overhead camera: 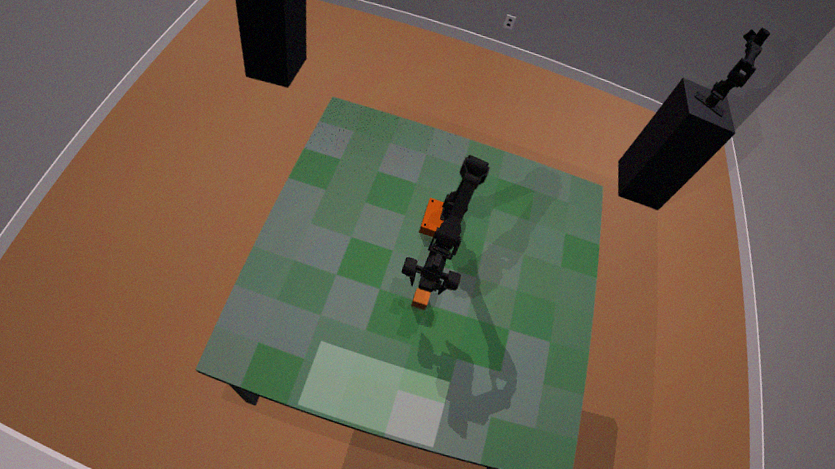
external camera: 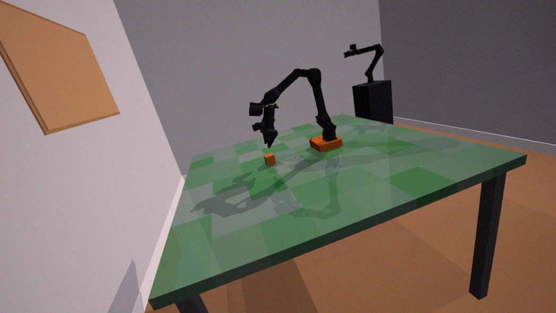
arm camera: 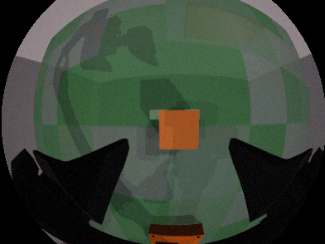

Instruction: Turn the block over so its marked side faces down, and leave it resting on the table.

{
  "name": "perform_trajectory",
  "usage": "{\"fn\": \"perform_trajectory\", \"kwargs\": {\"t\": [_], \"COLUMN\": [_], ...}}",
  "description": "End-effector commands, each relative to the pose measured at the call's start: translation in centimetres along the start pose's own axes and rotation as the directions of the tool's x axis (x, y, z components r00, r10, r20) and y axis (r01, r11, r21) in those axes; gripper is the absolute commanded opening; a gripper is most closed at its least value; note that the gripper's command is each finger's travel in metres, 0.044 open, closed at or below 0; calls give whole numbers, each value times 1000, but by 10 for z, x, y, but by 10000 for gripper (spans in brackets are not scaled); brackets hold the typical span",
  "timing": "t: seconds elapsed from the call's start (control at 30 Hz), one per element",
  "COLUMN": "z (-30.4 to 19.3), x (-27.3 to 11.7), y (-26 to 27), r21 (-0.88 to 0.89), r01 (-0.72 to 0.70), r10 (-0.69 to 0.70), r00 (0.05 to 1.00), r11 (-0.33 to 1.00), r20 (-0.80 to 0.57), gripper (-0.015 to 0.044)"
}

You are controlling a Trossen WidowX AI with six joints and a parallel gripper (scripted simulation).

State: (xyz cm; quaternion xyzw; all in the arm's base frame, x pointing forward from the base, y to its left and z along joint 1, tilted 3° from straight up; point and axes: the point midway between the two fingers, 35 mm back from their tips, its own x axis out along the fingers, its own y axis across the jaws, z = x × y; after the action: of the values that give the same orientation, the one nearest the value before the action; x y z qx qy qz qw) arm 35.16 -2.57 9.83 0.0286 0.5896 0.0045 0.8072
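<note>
The orange block [overhead camera: 421, 298] [external camera: 269, 159] [arm camera: 179, 129] rests on the green checkered table [overhead camera: 306, 212] [external camera: 350, 233]. No mark shows on its plain upper face in the wrist view. Its underside and some of its sides are hidden, so I cannot tell where the marked side is. A small pale patch shows at its upper left edge in the wrist view. My gripper [overhead camera: 426, 288] [external camera: 268, 147] [arm camera: 180, 144] is open and empty, pointing down above the block without touching it. In the wrist view the block lies between and slightly beyond the fingertips.
The arm's orange base [overhead camera: 432, 217] [external camera: 325, 144] [arm camera: 176, 229] stands on the table behind the block. Black pedestals [overhead camera: 267, 24] [overhead camera: 676, 145] with other arms stand on the floor beyond the table. The arm's shadow falls across the tabletop.
</note>
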Motion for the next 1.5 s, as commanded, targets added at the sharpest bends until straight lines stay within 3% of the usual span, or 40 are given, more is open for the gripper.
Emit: {"fn": "perform_trajectory", "kwargs": {"t": [0.0,0.17,0.4,0.57,1.47], "z": [13,18,18,7,-4], "x": [-7,-11,-11,21,62], "y": [0,1,1,1,0], "r21": [-8,-10,-10,-10,-10], "r01": [5,6,6,5,5], "r10": [-7,-8,-8,-8,-8], "r00": [985,958,958,958,958], "r11": [1000,1000,1000,1000,1000], "r20": [-173,-286,-286,-286,-286], "gripper": [440,440,440,440,440]}}
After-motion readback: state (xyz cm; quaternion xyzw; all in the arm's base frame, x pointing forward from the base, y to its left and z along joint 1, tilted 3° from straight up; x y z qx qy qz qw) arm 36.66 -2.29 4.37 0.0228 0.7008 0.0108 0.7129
